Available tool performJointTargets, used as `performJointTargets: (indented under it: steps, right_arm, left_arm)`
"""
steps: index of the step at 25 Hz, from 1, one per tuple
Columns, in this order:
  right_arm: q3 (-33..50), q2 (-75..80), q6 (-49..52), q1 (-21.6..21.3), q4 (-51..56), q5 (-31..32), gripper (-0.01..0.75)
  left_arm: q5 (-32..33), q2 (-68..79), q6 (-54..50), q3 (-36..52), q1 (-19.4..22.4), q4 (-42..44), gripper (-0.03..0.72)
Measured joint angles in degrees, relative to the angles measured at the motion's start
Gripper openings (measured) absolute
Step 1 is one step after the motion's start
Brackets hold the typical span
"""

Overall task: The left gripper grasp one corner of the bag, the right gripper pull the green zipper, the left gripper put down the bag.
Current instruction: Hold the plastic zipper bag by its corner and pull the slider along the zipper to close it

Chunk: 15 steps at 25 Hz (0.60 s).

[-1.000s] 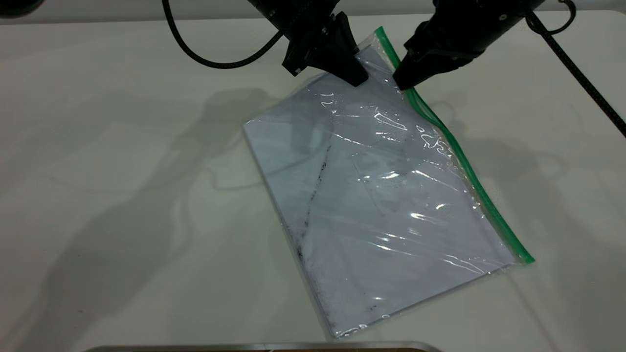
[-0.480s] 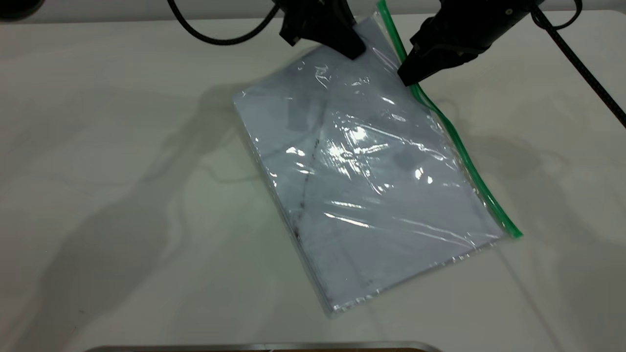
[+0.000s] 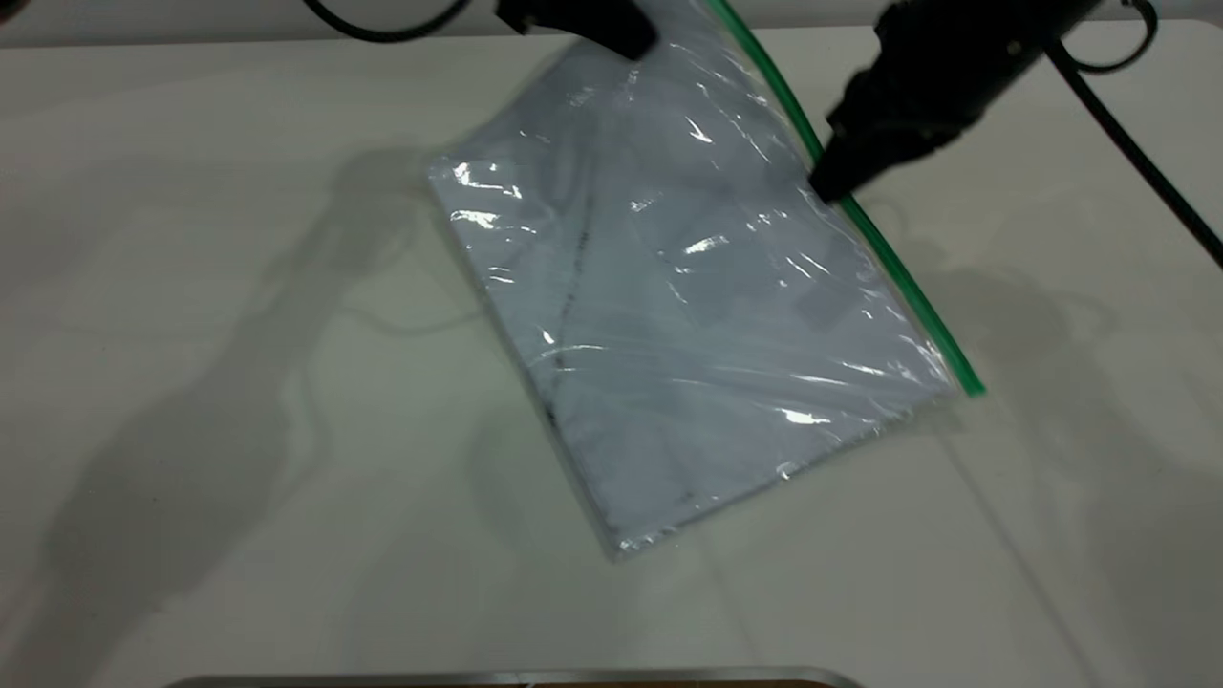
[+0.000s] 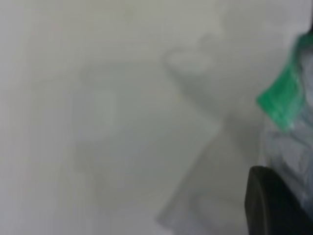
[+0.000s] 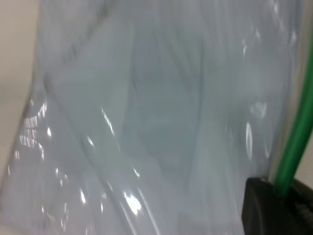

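The bag [image 3: 688,315] is a clear pouch with a white sheet inside. It hangs tilted, its far corner raised and its near end resting on the table. My left gripper [image 3: 632,40] is shut on that raised far corner at the top of the exterior view. The green zipper [image 3: 903,282] runs along the bag's right edge. My right gripper [image 3: 829,186] is shut on the strip about halfway down. The slider tab is hidden. In the left wrist view a finger [image 4: 274,205] lies beside the bag's green corner [image 4: 281,100]. In the right wrist view the strip [image 5: 296,142] runs into the finger [image 5: 269,210].
The white table [image 3: 191,382] stretches wide to the left and front of the bag. A metal edge [image 3: 516,678] lies along the front border. The right arm's black cable [image 3: 1137,153] trails off to the right.
My left gripper has risen and moved back with the bag's corner, tilting the bag up and dragging its near end away. My right gripper has slid down along the green zipper.
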Motion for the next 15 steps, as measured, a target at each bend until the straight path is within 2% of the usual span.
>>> performJointTargets:
  steps: [6, 15]
  right_arm:
    - [0.09, 0.2, 7.05, -0.05, -7.13, 3.79, 0.039]
    - [0.09, 0.2, 21.5, -0.05, -23.15, 15.25, 0.043]
  left_arm:
    - [0.0, -0.33, -2.19, -0.18, 1.12, 4.68, 0.053]
    - [0.0, -0.33, -4.78, -0.18, 1.12, 12.82, 0.053]
